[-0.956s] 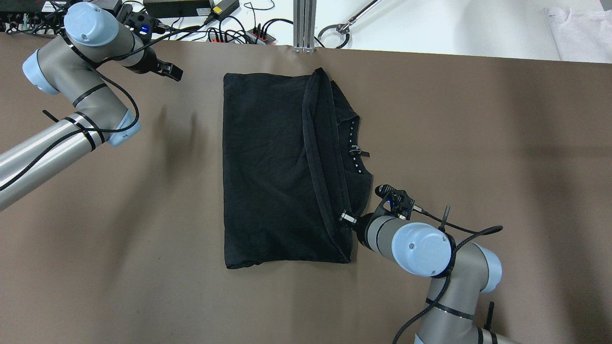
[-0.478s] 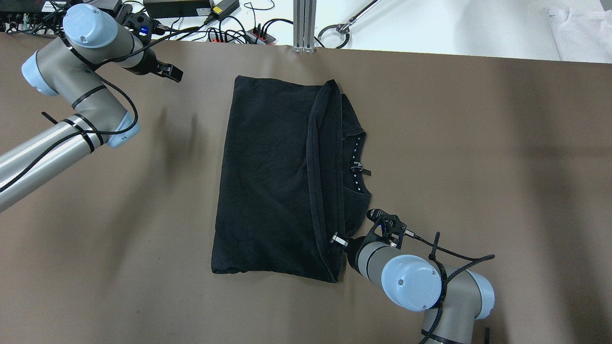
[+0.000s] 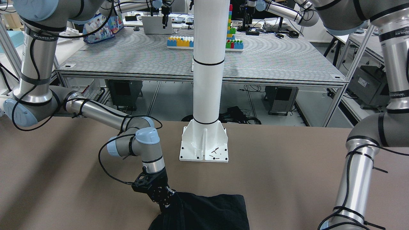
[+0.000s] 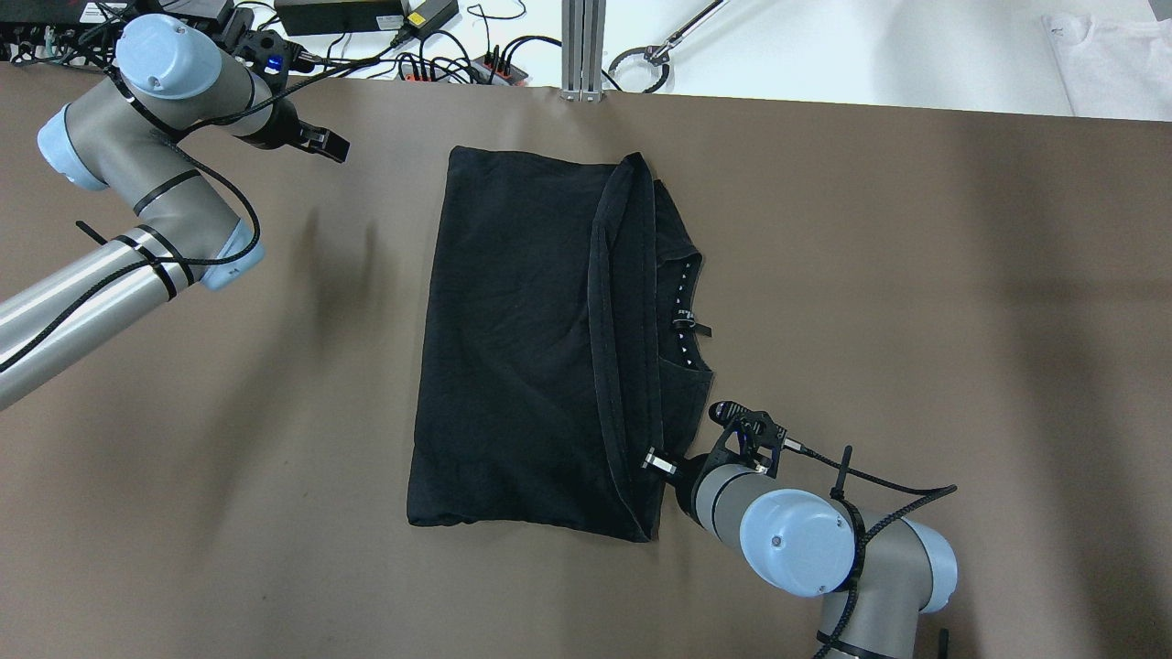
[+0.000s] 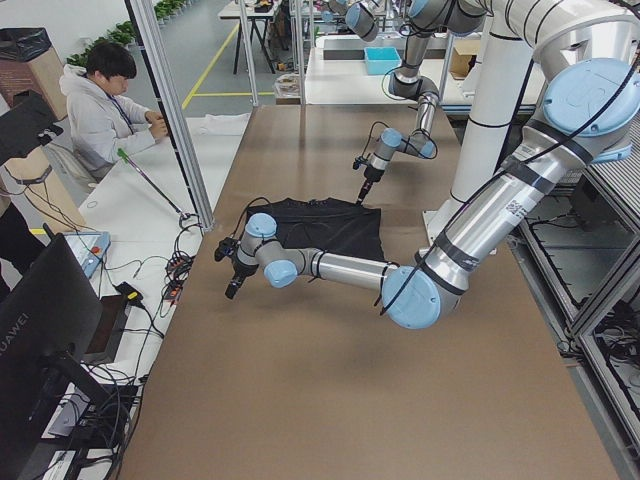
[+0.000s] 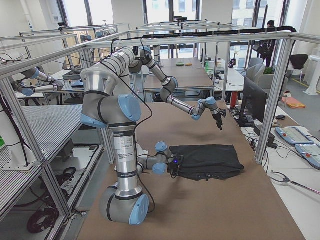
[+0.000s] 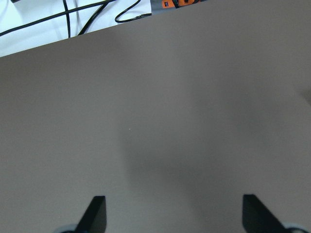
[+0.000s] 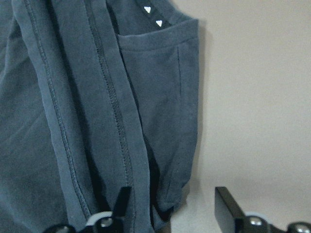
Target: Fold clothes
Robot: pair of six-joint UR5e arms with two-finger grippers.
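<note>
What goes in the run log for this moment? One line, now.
black shirt: folded, flat on table | right jaws: open, astride shirt's near-right edge | left jaws: open, over table, away from shirt

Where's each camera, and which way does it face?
Front-facing: across the table, facing robot; right claw.
Exterior left: table's left end; left arm near.
Exterior right: opposite end; right arm near.
Overhead: above table, looking down; both arms.
Left wrist: down at table; left claw.
Right wrist: own fingertips at black shirt, also seen overhead.
</note>
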